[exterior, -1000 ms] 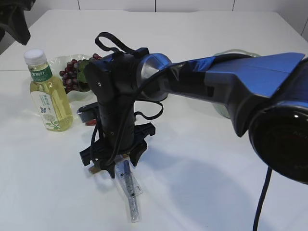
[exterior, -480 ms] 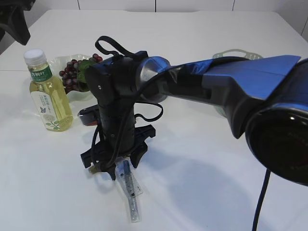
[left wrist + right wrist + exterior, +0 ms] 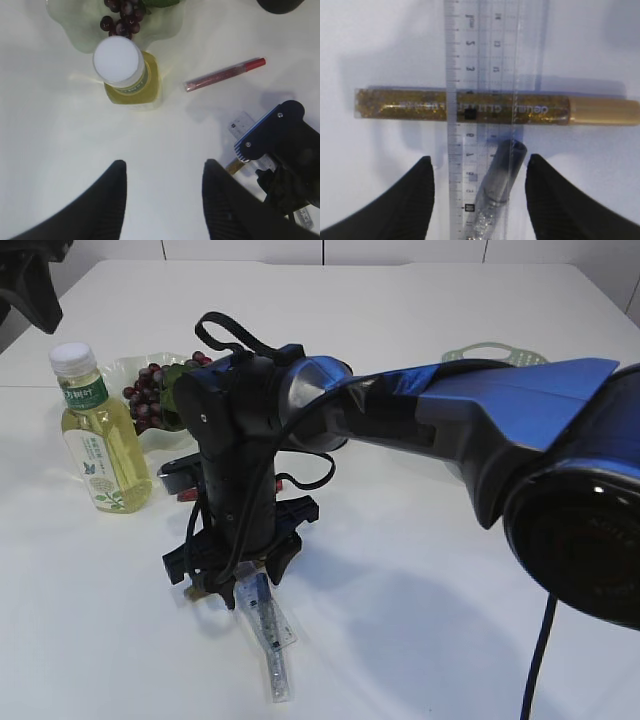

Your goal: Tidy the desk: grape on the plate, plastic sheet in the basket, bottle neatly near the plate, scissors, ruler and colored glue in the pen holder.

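Exterior view: the right gripper (image 3: 232, 585) points down over a clear ruler (image 3: 270, 640) on the white table (image 3: 420, 640). A bottle (image 3: 98, 435) stands beside the plate (image 3: 125, 368) holding grapes (image 3: 145, 395).

Left wrist view: the left gripper (image 3: 165, 195), jaws apart and empty, hangs above the bottle (image 3: 125, 75); a red glue pen (image 3: 225, 75) lies nearby.

Right wrist view: the right gripper (image 3: 479, 195), jaws apart and holding nothing, straddles the ruler (image 3: 485, 75), a gold glue pen (image 3: 470, 106) crossing it and a silver glue pen (image 3: 497, 187).

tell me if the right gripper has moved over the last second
Yes, slightly. In the exterior view the right gripper has edged left, toward the bottle, which has stayed put; its open jaws remain low over the ruler.
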{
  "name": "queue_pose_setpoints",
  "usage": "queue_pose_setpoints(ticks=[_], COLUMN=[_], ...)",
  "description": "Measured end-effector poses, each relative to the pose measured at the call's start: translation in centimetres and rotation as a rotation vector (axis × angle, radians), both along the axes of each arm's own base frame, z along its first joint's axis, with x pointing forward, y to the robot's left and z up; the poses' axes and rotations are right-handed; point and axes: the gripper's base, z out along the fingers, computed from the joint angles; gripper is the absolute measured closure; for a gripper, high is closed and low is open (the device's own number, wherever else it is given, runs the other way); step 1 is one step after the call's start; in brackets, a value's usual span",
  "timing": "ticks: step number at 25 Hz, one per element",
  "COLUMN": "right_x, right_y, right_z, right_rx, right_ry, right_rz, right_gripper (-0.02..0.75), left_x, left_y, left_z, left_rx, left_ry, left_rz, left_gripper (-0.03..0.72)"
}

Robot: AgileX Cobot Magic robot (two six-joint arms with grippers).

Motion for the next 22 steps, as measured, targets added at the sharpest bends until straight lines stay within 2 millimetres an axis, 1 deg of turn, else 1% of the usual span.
queue_pose_setpoints(ticks=[22], right_x=[-0.02], right_y=[0.03], right_z=[0.00], right_rx=[0.003], right_ry=[0.003], right_rz=[-0.001], right_gripper=[0.296], left_x=[-0.01], left_y=[0.00], left_z=[0.00], left_rx=[0.002], left_ry=[0.001], left_rz=[-0.003], left_gripper=[0.346])
